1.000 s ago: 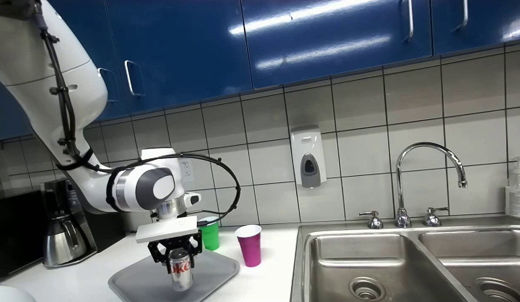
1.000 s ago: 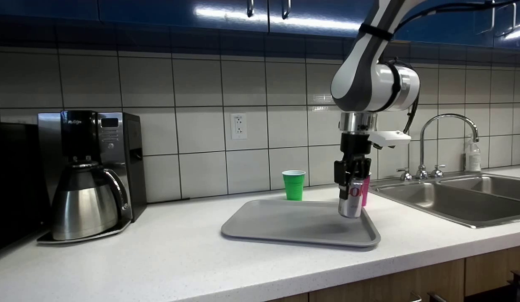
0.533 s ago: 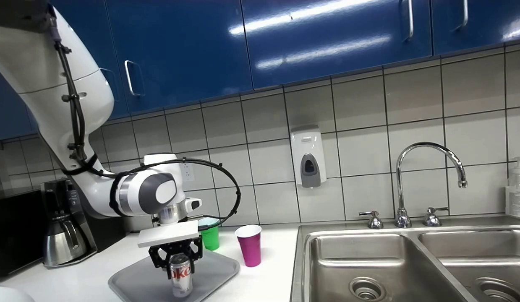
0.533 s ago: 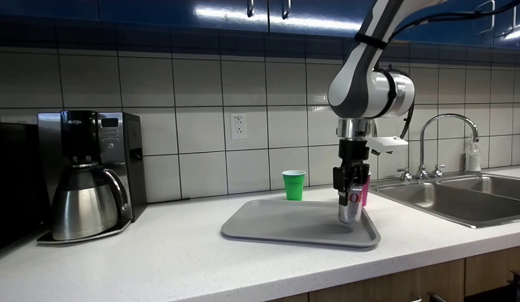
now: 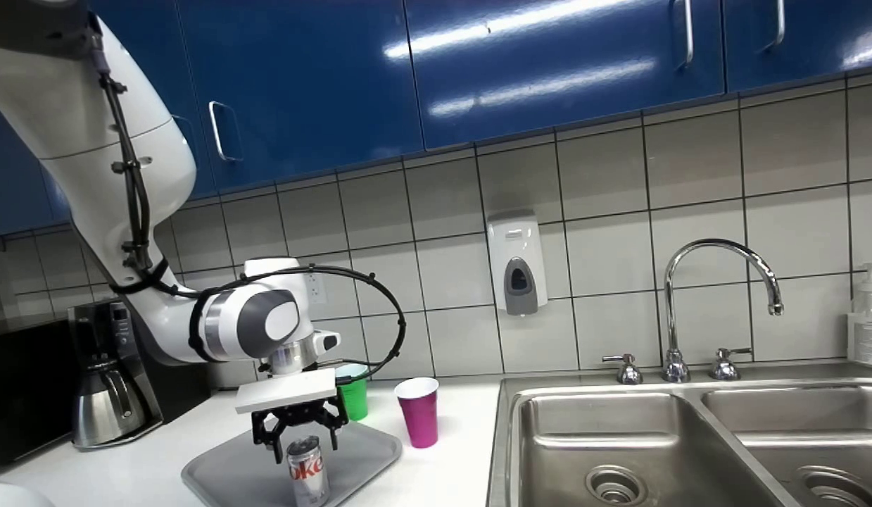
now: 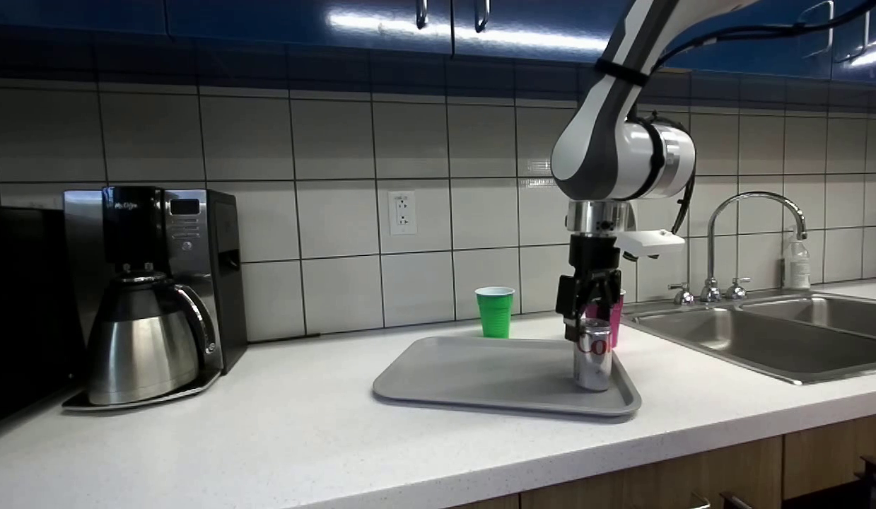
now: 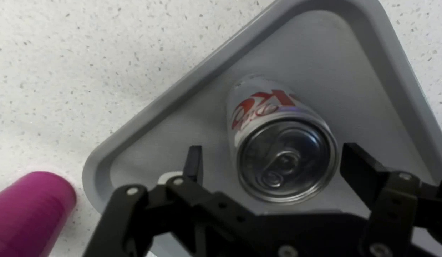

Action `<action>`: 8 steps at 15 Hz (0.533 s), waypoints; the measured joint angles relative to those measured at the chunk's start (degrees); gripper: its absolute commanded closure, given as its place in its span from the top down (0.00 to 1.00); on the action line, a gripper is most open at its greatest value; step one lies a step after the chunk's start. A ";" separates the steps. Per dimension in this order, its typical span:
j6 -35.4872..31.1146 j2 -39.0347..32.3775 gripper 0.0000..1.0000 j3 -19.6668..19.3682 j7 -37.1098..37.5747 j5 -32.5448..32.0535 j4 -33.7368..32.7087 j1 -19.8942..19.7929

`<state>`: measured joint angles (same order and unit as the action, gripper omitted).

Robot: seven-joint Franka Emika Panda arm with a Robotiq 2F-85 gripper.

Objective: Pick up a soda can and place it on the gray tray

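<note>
The soda can [image 6: 593, 364], silver with red lettering, stands upright on the gray tray [image 6: 473, 371] near the tray's sink-side end, in both exterior views. Looking down in the wrist view, I see the dark metal lid of the can [image 7: 285, 160] and part of its printed side. My gripper [image 7: 272, 160] is open around the can's top, a wide gap on one side and a narrow one on the other, so neither finger [image 7: 195, 164] touches it there. In an exterior view the gripper [image 5: 306, 451] hangs just above and astride the can [image 5: 309, 475].
A pink cup [image 5: 418, 414] and a green cup [image 6: 495, 312] stand behind the tray. The steel sink [image 5: 509, 443] with its faucet [image 5: 671, 310] lies to one side. A coffee maker [image 6: 155, 297] stands on the opposite side, by the wall.
Held by the gripper a second ago, the can was lowered toward the tray. The fingers have since spread apart and let it go, and it now stands lower, on the tray.
</note>
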<state>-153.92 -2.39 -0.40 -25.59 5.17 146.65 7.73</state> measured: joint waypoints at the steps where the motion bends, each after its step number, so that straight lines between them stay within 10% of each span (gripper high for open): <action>1: 0.00 0.00 1.00 0.02 0.00 0.00 -0.13 -0.11; 8: 0.00 0.31 1.00 0.08 -0.11 0.26 -1.00 -0.41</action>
<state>-153.92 -2.09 -0.33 -25.70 5.43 145.65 7.32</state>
